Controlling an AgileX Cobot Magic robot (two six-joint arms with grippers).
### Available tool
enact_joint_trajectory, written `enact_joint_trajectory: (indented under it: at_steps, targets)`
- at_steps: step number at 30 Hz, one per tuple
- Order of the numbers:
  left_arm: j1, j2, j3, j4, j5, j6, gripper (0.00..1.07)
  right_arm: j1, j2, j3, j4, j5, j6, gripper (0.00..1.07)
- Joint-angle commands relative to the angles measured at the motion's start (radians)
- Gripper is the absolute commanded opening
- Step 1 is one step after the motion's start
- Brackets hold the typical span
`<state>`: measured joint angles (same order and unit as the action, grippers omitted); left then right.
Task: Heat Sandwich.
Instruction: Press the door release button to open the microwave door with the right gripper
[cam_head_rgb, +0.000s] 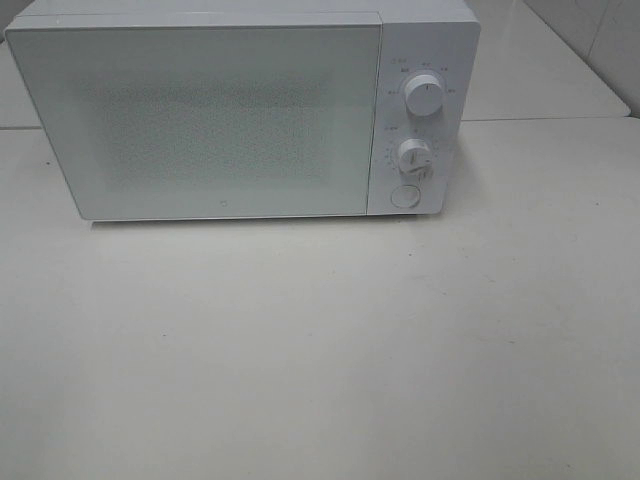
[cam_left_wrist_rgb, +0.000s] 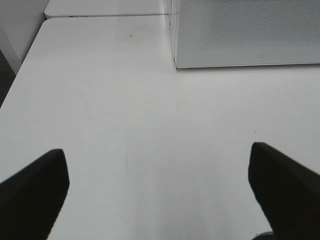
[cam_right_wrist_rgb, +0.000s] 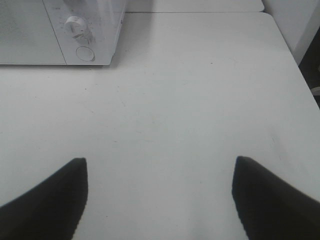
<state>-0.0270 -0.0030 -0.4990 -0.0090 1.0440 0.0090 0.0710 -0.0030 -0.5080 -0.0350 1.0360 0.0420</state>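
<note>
The sandwich is out of view in every frame. A white microwave (cam_head_rgb: 240, 110) stands at the back of the table with its door shut; two knobs and a round button (cam_head_rgb: 405, 196) sit on its right panel. My left gripper (cam_left_wrist_rgb: 157, 187) is open over bare tabletop, in front of the microwave's left corner (cam_left_wrist_rgb: 175, 62), with nothing between its dark fingers (cam_left_wrist_rgb: 35, 192). Open too is my right gripper (cam_right_wrist_rgb: 159, 197), empty above the table and short of the microwave's control panel (cam_right_wrist_rgb: 80, 35). Neither gripper shows in the exterior high view.
The white table (cam_head_rgb: 320, 350) stretches in front of the microwave. Its left edge (cam_left_wrist_rgb: 22, 65) and right edge (cam_right_wrist_rgb: 295, 60) show in the wrist views. A second table top (cam_head_rgb: 540, 70) adjoins at the back right.
</note>
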Motion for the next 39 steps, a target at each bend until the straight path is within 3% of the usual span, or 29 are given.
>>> enact_joint_trajectory:
  at_steps: [1,21,39]
  targets:
    - [0.004,-0.024,0.004,0.003,-0.008,0.001,0.92,-0.014,-0.029,0.003,-0.009,0.000,-0.008,0.76]
    - [0.004,-0.024,0.004,0.004,-0.008,0.001,0.92,-0.014,-0.023,-0.011,-0.008,-0.016,-0.008,0.76]
    - [0.004,-0.024,0.004,0.004,-0.008,0.001,0.92,-0.014,0.305,-0.033,0.001,-0.398,-0.008,0.76]
